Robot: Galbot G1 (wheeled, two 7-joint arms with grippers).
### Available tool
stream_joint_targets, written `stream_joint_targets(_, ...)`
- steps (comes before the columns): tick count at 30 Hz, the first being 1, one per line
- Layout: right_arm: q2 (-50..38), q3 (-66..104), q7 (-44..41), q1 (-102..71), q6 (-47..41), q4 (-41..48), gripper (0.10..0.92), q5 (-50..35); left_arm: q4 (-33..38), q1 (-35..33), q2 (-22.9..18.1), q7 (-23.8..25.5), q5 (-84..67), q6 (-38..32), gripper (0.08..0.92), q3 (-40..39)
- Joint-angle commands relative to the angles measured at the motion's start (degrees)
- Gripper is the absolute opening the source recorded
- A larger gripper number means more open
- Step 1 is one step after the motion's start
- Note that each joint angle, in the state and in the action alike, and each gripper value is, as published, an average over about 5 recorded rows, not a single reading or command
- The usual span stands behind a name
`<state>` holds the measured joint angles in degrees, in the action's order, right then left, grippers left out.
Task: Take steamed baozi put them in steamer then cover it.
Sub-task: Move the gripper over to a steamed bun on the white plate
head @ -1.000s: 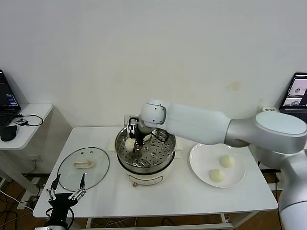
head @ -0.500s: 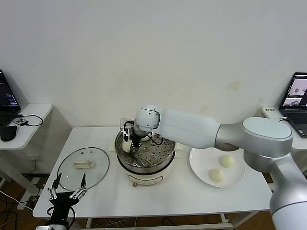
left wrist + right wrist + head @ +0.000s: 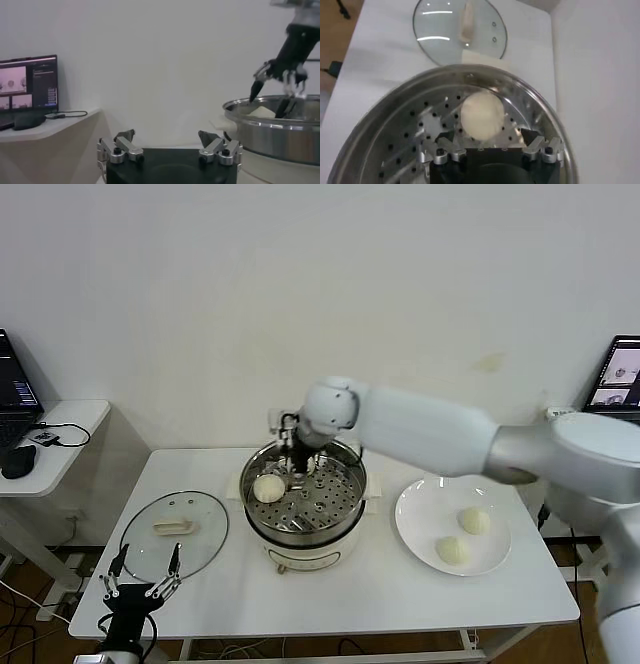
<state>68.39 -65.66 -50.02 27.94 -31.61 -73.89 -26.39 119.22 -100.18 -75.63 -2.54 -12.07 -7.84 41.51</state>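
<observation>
Right gripper [image 3: 297,456] wide, empty — two baozi [image 3: 268,487] below in steamer [image 3: 345,514]; two on plate [image 3: 415,534], lid [image 3: 140,549] off.

head: high, facing wall | wrists: low side-on, close overhead | shared: steamer [image 3: 305,509]

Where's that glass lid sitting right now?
In the head view, the glass lid lies flat on the table's left side, beside the steamer, just ahead of the parked left claw.

Two baozi [image 3: 268,487] sit in the open steamer [image 3: 345,519]; two [image 3: 474,521] on plate [image 3: 420,534].
</observation>
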Motion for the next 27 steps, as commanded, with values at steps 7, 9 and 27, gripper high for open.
stream_joint_targets(7, -35.1, -1.6, -16.1, 5.2, 12.9, -17.9, 0.823, 13.6, -0.7, 0.4, 0.2, 0.0, 0.8, 0.1, 0.823, -1.5)
stream_joint_targets(9, -38.2, -1.7, -16.4, 3.7, 14.0, -18.9, 0.823, 17.3, -0.7, 0.5, 0.1, 0.0, 1.0, 0.1, 0.823, -1.7)
stream_joint_targets(27, -45.1, 12.9, -13.9, -26.2, 19.0, -16.5, 0.823, 35.3, -0.4, 0.1, -0.8, -0.1, 3.0, 0.6, 0.823, -2.6)
